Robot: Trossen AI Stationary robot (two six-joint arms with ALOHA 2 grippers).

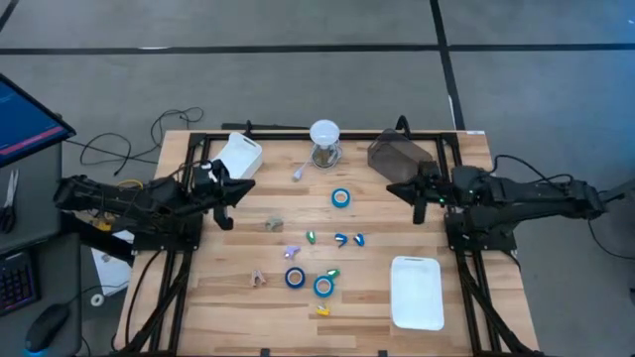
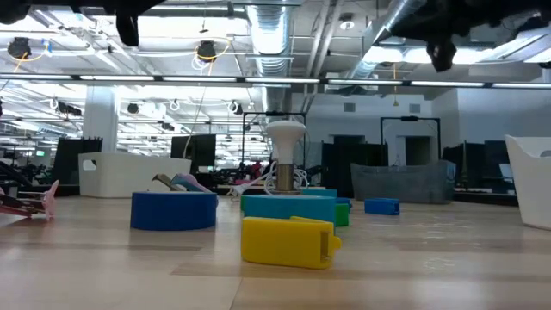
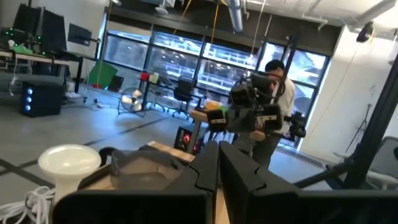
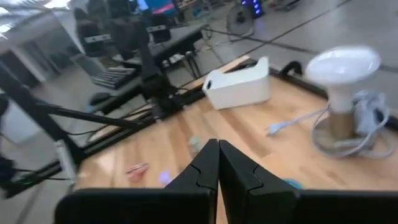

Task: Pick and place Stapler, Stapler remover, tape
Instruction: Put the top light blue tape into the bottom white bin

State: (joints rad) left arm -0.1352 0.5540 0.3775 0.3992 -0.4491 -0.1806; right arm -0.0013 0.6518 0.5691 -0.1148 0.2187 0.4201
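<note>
Three blue tape rolls (image 1: 340, 198) lay mid-bench between both arms; the farthest-back one sat nearer the right claw (image 1: 421, 201) than the left claw (image 1: 224, 203), both shut and empty.

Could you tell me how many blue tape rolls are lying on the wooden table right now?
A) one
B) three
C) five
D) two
B: the high view shows three blue rings with pale cores on the wooden table, one tape roll nearer the lamp and two more, a tape roll and a tape roll, close together nearer the front edge.
</note>
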